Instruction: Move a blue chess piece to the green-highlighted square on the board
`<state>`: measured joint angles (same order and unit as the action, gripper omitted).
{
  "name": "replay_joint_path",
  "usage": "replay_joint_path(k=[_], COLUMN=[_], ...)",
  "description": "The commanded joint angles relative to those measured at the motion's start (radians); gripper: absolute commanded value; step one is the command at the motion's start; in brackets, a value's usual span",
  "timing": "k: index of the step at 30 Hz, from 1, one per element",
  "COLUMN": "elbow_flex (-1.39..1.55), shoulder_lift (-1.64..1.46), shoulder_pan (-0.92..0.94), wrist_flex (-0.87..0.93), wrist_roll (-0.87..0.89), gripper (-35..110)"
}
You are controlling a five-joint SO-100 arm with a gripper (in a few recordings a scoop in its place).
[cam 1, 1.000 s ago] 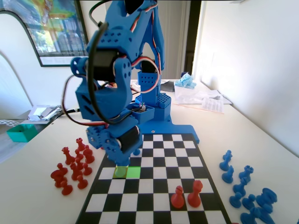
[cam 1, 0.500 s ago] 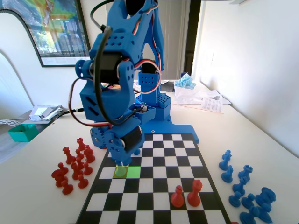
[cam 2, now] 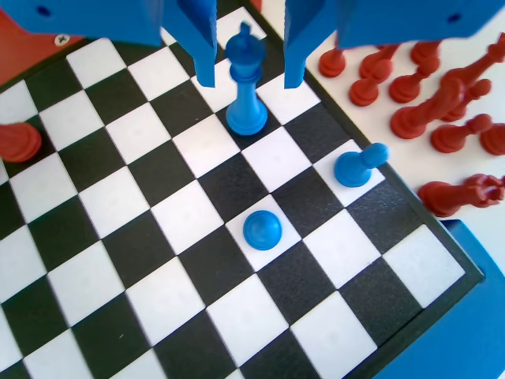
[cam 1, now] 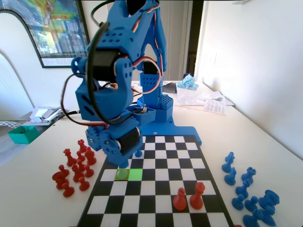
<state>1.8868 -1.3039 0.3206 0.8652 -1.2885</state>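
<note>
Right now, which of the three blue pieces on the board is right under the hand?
The tall blue plastic piece with the cross on top; it stands between the open blue hand's jaws. The two short round-headed blue pawns stand apart from it.

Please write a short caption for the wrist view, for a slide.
Open gripper hanging over a tall blue piece on the board, two blue pawns nearby, red pieces beside the board.

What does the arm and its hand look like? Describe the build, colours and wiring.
The arm is bright blue printed plastic with rounded, screw-dotted housings around black motors. A thick black cable loops down its side, with thin red and white wires near the top. The hand ends in two flat, tapering blue fingers.
</note>
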Motion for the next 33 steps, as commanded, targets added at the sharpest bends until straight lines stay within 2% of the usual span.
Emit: replay_joint_path(k=[1,7,15,24,33], elbow_flex=[-0.052,-0.031,-0.032,-0.133,-0.083], shoulder_lift=[-0.034,-0.034,-0.035,-0.089,-0.106], shoulder_pan=[0.014,0.009,0.002,-0.048,-0.124], wrist_flex=[-0.003,-0.017,-0.015,0.121,0.127], wrist_roll=[-0.008,-0.011,-0.002,0.044,0.058], gripper=[12,1,1,1,1])
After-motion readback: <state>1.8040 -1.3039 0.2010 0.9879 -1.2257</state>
